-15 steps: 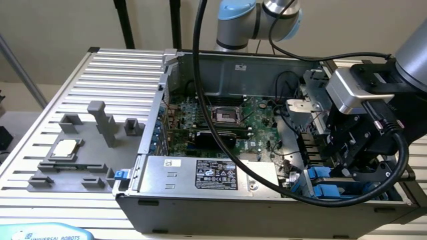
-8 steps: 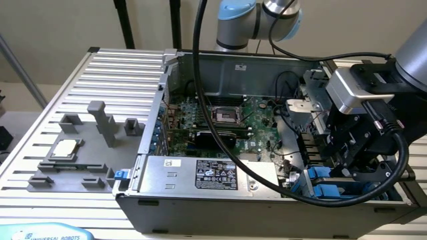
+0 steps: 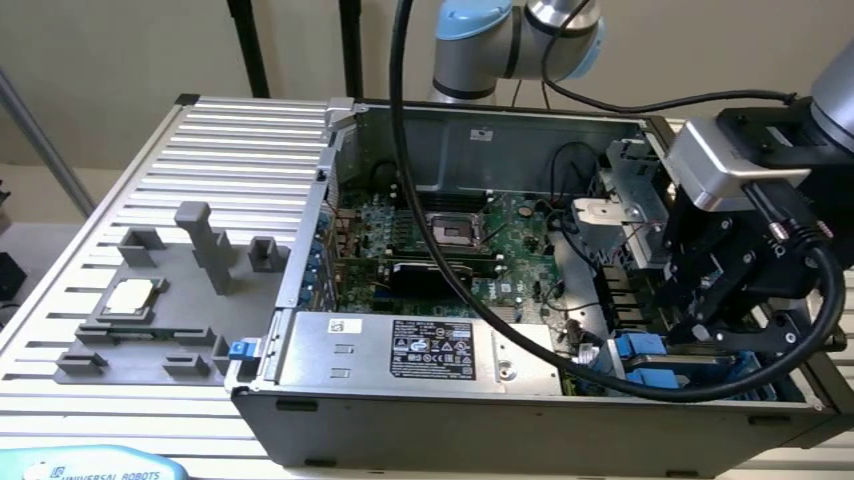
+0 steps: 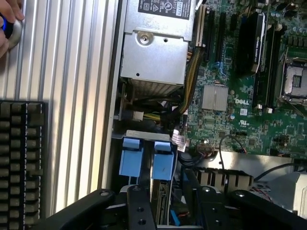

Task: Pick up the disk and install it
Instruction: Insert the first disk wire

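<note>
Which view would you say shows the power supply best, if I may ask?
The exterior view: the power supply shows from end to end, with its whole black label. The wrist view has one end of it, the label cut by the picture's edge, and cables leaving it.

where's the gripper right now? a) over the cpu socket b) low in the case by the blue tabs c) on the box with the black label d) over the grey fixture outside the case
b: in the exterior view the gripper is low inside the case, at the exterior view's right, next to the blue tabs.
</note>
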Motion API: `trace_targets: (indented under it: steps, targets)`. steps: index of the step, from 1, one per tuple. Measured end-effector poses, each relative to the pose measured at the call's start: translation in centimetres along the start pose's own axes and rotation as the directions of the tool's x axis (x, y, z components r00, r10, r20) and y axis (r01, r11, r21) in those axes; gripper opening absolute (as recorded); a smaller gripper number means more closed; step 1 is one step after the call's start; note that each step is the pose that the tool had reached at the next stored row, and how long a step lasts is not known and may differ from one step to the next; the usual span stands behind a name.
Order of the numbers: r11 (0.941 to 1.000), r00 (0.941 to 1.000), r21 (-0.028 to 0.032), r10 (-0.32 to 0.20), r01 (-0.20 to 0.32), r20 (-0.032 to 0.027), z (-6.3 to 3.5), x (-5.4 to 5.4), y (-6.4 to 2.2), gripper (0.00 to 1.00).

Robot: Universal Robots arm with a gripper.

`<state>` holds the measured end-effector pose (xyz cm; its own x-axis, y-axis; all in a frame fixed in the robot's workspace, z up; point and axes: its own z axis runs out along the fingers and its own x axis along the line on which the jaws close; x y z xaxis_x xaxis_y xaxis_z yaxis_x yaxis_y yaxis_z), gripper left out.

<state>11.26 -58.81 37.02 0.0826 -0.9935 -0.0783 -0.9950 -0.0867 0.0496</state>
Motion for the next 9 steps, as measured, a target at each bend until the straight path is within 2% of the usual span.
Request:
trace_targets:
  steps: [2, 3, 4, 6, 7, 9]
  targets:
    - [1.0000, 1.0000, 0.0000, 0.000, 0.000, 0.0001, -0.59, -0.1, -0.09, 0.27]
    - [1.0000, 1.0000, 0.0000, 0.000, 0.000, 0.0001, -0.89, -0.2, -0.14, 0.27]
    - [1.0000, 1.0000, 0.0000, 0.000, 0.000, -0.0001, -1.16, -0.2, -0.21, 0.21]
    - [1.0000, 1.0000, 0.0001, 0.000, 0.000, 0.0003, -1.54, -0.3, -0.46, 0.21]
    - [1.0000, 1.0000, 0.0001, 0.000, 0.000, 0.0007, -1.67, -0.3, -0.65, 0.15]
    - [1.0000, 1.0000, 0.0001, 0.000, 0.000, 0.0009, -1.91, -0.3, -1.19, 0.15]
